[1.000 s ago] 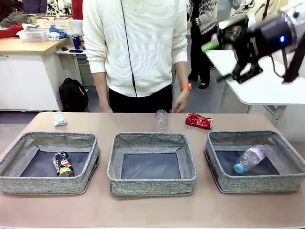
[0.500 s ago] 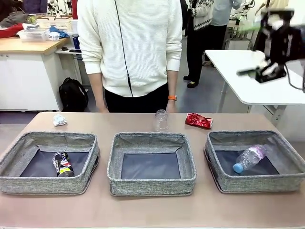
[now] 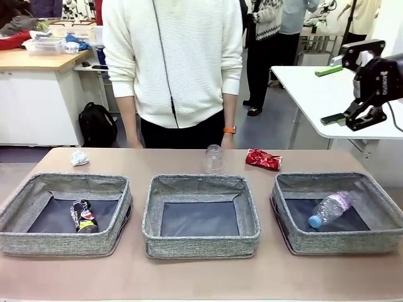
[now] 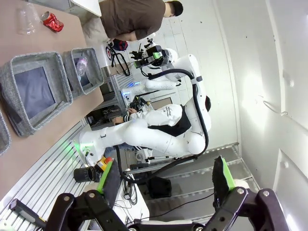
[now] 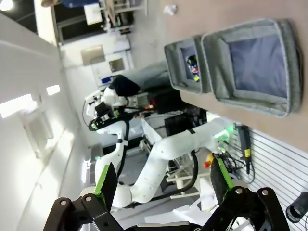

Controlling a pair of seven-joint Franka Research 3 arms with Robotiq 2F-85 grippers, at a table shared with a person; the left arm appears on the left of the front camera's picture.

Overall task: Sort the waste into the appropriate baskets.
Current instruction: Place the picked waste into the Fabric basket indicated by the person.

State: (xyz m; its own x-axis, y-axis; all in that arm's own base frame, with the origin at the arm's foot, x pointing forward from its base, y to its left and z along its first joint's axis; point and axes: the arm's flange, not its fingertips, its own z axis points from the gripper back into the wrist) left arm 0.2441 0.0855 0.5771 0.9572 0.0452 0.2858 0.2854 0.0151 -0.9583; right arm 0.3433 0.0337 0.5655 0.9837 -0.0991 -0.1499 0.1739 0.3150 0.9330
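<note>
right gripper (image 3: 332, 94) held up high off to the side, jaws spread wide and empty, left gripper (image 4: 163, 168) jaws wide too, red can (image 3: 262, 159) seen lying on the table (image 3: 189, 277)

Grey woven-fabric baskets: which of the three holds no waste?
The middle grey woven-fabric basket, showing just its bare dark bottom. The left basket holds a dark blue-black drink can; the right basket holds a clear plastic bottle.

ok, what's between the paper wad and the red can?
Front view: a clear plastic bottle stands between the paper wad and the red can, nearer the can; the rest is bare table.
</note>
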